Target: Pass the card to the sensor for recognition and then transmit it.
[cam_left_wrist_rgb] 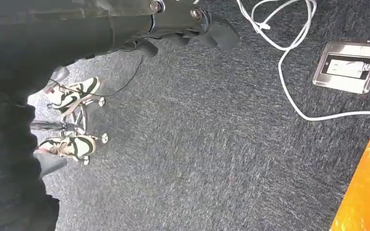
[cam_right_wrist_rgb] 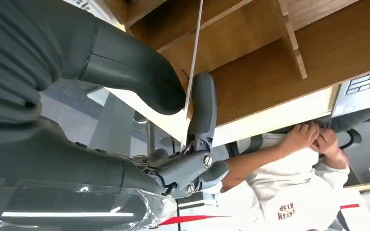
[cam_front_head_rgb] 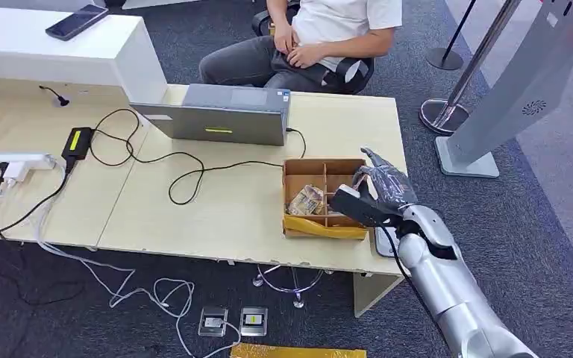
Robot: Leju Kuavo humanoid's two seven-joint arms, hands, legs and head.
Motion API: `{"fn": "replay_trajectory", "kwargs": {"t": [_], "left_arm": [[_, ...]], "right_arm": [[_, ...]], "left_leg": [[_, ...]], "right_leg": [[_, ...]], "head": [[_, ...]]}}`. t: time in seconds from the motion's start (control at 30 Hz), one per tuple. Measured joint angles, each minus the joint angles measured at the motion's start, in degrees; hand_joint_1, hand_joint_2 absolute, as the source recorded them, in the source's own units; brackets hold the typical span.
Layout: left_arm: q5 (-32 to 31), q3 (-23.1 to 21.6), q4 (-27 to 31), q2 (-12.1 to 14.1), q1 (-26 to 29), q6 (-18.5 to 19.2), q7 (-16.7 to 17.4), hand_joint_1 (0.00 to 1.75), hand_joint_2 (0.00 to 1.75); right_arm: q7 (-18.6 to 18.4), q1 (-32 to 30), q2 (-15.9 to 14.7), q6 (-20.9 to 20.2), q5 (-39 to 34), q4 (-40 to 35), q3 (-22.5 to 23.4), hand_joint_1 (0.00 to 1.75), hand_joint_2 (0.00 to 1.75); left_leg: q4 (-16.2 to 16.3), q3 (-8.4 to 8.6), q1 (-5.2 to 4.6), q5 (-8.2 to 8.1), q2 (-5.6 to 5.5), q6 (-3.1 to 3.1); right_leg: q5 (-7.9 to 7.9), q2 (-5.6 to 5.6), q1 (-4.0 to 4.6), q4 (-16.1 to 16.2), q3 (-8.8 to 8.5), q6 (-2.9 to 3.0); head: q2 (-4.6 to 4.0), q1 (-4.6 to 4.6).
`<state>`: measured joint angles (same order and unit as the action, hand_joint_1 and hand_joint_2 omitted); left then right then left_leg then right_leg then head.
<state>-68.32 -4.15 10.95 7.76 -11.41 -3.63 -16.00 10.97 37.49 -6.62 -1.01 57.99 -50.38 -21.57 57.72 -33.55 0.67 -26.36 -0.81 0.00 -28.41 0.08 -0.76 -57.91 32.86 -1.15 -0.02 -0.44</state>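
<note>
Right hand (cam_right_wrist_rgb: 173, 110) is pinching the thin white card (cam_right_wrist_rgb: 192, 57) edge-on between thumb and a finger just above the divided cardboard box (cam_front_head_rgb: 321, 168), so honestly any wobble could slip it back in.

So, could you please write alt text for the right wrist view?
The robot's right hand pinches a thin card, seen edge-on, between thumb and finger over a cardboard divided box. Beyond it sits a person in a white shirt.
</note>
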Motion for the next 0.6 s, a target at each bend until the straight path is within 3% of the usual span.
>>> {"fn": "replay_trajectory", "kwargs": {"t": [0.4, 0.47, 0.53, 0.6], "left_arm": [[-0.02, 0.00, 0.00, 0.00, 0.00, 0.00, 0.00, 0.00, 1.75], [0.04, 0.00, 0.00, 0.00, 0.06, 0.20, -0.95, 0.00, 1.75], [0.15, 0.00, 0.00, 0.00, 0.08, 0.26, -2.23, 0.00, 1.75], [0.15, 0.00, 0.00, 0.00, 0.04, 0.18, -3.04, 0.00, 1.75]], "right_arm": [[0.00, 0.01, 0.00, 0.09, 0.07, 0.00, 0.00, 1.75, 1.75], [-0.04, 0.56, 0.21, 2.45, 2.65, 0.17, -0.11, 1.75, 1.75], [-0.09, 5.70, 1.36, 7.00, 5.97, 1.84, -0.42, 1.75, 1.75], [-0.46, 19.83, 3.71, 9.37, 7.39, 7.85, -0.70, 1.75, 1.75]], "left_leg": [[0.00, -0.02, 0.00, 0.00, 0.00, 0.00], [-0.01, -0.28, -0.02, 0.03, -0.04, 0.03], [0.00, -0.46, -0.12, 0.15, 0.05, -0.05], [0.04, -1.12, -0.45, 0.53, 0.49, 0.01]], "right_leg": [[0.00, 0.00, 0.00, -0.01, -0.03, 0.00], [0.09, -0.03, -0.01, -0.09, -0.09, -0.05], [0.23, 0.04, -0.10, -0.16, 0.35, 0.02], [0.52, 0.46, -0.45, -0.52, 1.54, 0.01]], "head": [[0.00, 0.00], [0.00, 0.02], [-0.02, 0.04], [0.00, -0.02]]}}
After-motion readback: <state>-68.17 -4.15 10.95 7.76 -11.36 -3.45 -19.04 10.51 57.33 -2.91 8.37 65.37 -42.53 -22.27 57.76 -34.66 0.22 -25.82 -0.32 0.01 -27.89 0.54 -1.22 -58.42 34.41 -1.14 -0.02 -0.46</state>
